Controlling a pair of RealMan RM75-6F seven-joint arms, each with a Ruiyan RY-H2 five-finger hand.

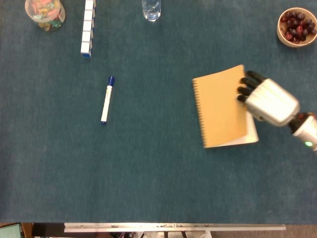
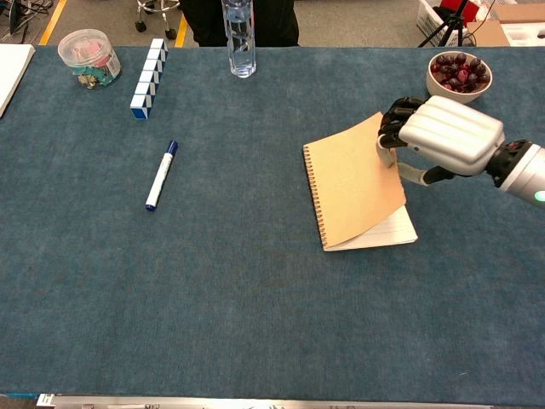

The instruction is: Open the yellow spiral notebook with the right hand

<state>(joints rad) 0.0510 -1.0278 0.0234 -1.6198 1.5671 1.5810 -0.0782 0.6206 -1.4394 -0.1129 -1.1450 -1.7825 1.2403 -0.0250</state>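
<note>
On the blue surface (image 2: 255, 298) I see a marker (image 2: 160, 175) lying at the left. Right of centre lies the yellow spiral notebook (image 2: 353, 181), spiral edge leftward, its cover (image 1: 220, 104) lifted off the lined pages (image 2: 387, 232). My right robot hand (image 2: 443, 132) pinches the cover's far right edge.

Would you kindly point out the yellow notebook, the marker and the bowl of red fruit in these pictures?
yellow notebook (image 2: 353, 183), chest view, middle of the lifted cover.
marker (image 1: 106, 100), head view, white barrel.
bowl of red fruit (image 2: 438, 89), chest view, outer wall at left.
</note>
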